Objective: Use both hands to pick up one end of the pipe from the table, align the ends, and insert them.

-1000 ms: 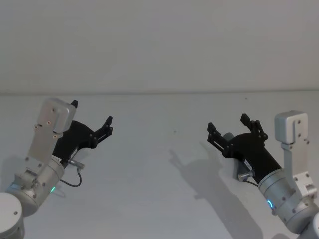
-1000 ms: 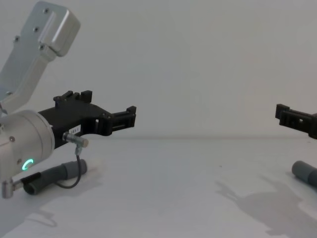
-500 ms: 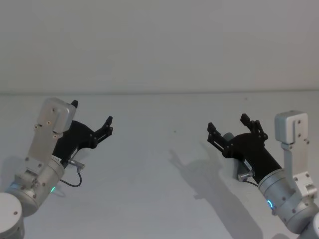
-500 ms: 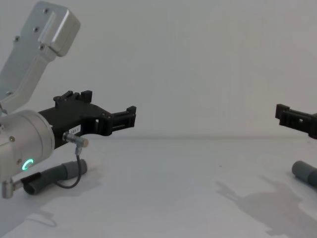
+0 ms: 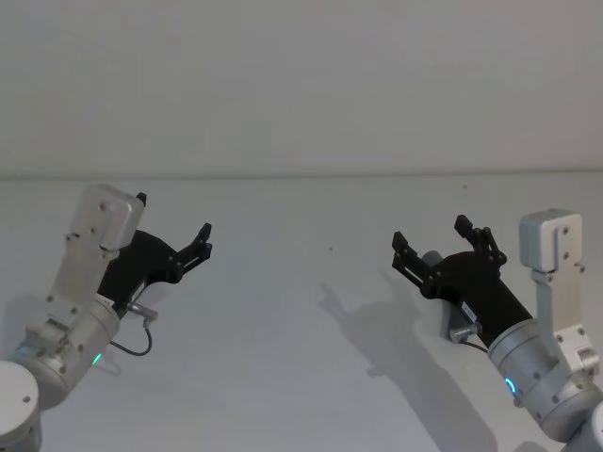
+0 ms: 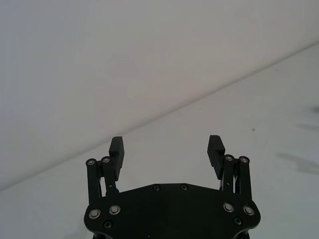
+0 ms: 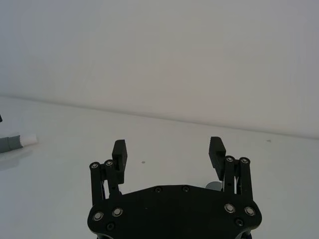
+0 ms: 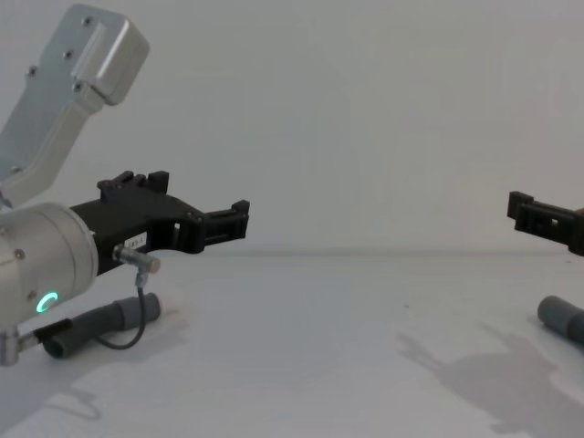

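L claw [image 5: 174, 217] has eased back a hair above the narrow-cuffed hose piece [image 8: 102, 325], R claw [image 5: 430, 234] unchanged over the wider sleeve [image 8: 559, 318]; both spread wide & empty, pipe ends well apart on tabletop [image 5: 283, 330], so pickup hasn't begun.

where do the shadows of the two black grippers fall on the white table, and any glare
Head view: soft grey shadow of the black angular right gripper spreads over the matte white table toward the middle, no glare. Chest view: that shadow lies low right; the black angular left gripper casts a fainter one low left.
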Available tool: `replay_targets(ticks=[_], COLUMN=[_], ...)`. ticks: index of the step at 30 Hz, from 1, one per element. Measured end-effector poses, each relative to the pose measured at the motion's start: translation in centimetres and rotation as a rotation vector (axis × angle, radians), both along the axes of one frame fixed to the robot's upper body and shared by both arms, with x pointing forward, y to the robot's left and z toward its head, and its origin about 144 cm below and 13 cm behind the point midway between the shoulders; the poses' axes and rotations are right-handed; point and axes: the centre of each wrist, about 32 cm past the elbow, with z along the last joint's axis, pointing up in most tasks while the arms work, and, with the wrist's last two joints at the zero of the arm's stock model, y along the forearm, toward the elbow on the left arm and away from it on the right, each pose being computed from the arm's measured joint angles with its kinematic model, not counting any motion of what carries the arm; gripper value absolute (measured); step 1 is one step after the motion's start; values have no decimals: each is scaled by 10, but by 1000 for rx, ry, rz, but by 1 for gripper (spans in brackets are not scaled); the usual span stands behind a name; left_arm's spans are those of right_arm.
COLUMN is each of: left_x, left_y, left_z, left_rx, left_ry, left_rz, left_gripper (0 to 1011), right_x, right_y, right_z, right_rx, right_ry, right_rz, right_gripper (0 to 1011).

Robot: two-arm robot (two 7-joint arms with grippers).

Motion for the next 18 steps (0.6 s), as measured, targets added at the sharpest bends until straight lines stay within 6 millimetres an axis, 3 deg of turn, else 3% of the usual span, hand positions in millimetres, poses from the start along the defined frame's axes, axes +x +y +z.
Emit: replay_targets(ticks=[18], left_x=[0], left_y=[27], left_z=[28], left_rx=[124], left_ry=[138], left_rz=[9], left_gripper=[1001], right_x=[0], right_y=[0], right_z=[0], right_rx=[0], right_ry=[0], right_rz=[0], right_gripper=[1002])
